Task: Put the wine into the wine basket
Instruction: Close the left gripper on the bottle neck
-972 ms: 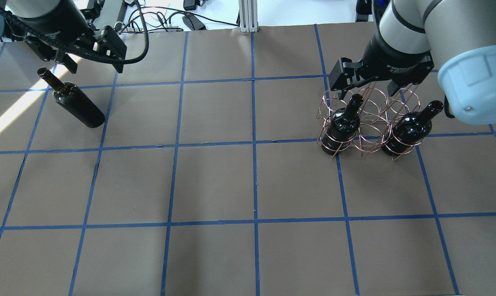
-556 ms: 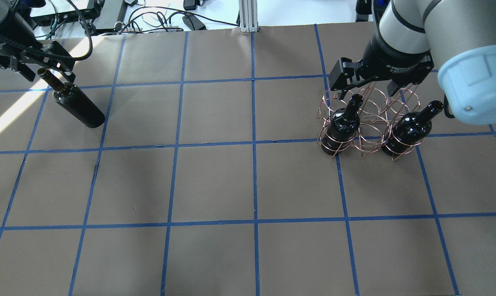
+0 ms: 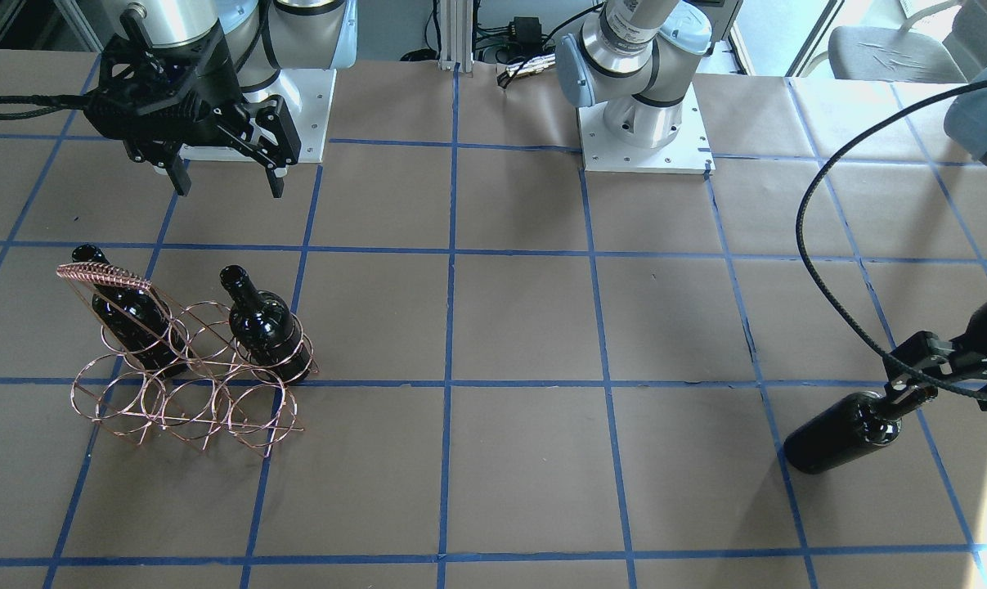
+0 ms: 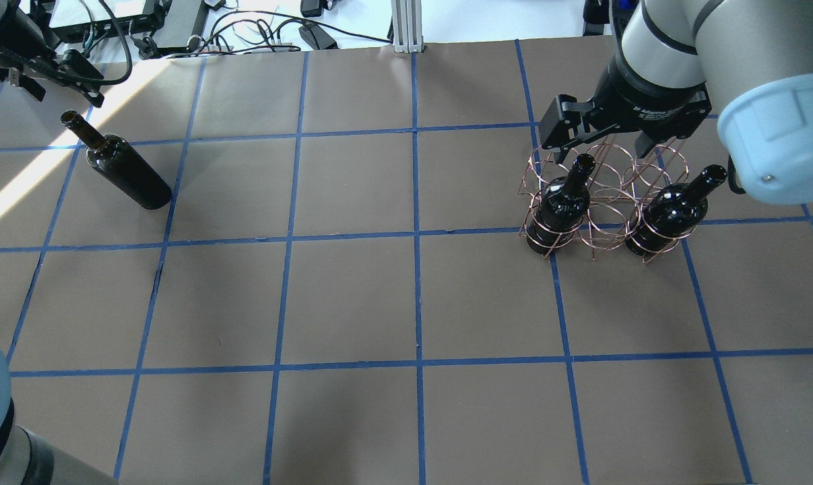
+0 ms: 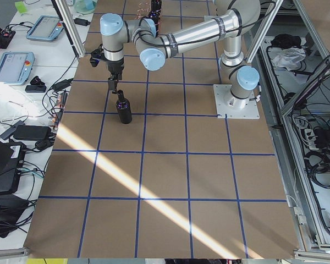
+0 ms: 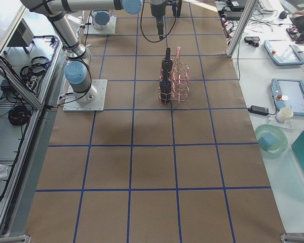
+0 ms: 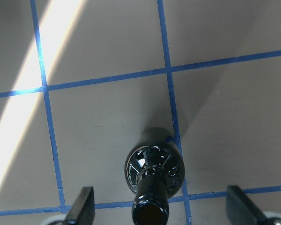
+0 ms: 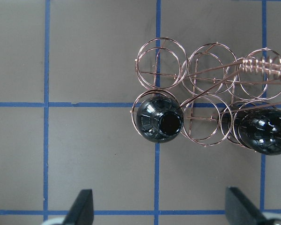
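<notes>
Two bottles (image 4: 563, 205) sit in the basket (image 3: 174, 402); the third bottle (image 4: 128, 172) stands outside beneath the spread left gripper (image 7: 162, 207), the right gripper (image 3: 230, 186) likewise spread.

One camera looks down over the desk (image 4: 352, 296) from behind the robot (image 3: 640, 106); another faces it from the opposite edge. Two distant, high ones look along the desk from either end. Each wrist camera looks straight down, close: left over the lone bottle (image 7: 153, 169), right over the rack (image 8: 208, 93), which both long-edge views share.
</notes>
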`<state>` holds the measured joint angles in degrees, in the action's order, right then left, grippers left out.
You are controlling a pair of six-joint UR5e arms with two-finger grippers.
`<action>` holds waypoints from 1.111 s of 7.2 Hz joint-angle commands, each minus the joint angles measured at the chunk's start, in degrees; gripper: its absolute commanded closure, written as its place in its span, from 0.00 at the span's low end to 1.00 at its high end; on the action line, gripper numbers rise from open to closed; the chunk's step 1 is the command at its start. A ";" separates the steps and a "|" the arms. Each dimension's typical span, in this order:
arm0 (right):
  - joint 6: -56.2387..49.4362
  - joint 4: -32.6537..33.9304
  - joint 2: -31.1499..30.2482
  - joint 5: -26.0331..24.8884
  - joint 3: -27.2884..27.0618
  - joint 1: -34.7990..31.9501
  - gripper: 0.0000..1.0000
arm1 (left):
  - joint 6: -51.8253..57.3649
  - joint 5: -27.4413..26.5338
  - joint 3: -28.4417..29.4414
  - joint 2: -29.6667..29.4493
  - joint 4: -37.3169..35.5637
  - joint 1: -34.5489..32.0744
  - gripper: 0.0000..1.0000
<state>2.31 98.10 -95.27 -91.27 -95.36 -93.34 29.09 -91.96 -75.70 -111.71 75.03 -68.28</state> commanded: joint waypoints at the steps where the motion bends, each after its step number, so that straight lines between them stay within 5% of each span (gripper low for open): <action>1: 0.07 -0.02 0.00 0.12 0.00 0.00 0.00 | -0.08 0.37 0.64 -2.20 -0.33 0.07 0.00; 3: -0.02 -0.02 0.00 0.12 0.00 0.00 0.00 | -0.43 0.37 0.46 -3.68 0.37 0.07 0.05; 4: -0.02 -0.02 0.00 0.12 0.00 0.00 0.00 | -0.78 -0.06 0.03 -3.95 0.64 0.07 0.16; 5: -0.02 -0.02 0.00 0.12 0.00 0.00 0.00 | -0.18 -0.41 0.20 -3.96 0.38 0.07 0.61; 6: -0.02 -0.02 0.00 0.12 0.00 0.00 0.00 | -0.43 -0.33 0.20 -3.87 0.20 0.07 0.89; 8: -0.02 -0.02 0.00 0.12 0.00 -0.09 0.00 | -0.88 -0.15 0.20 -3.52 0.64 0.07 1.00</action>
<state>2.29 98.09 -95.27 -91.14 -95.36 -93.36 28.37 -92.16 -75.50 -115.41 75.56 -68.20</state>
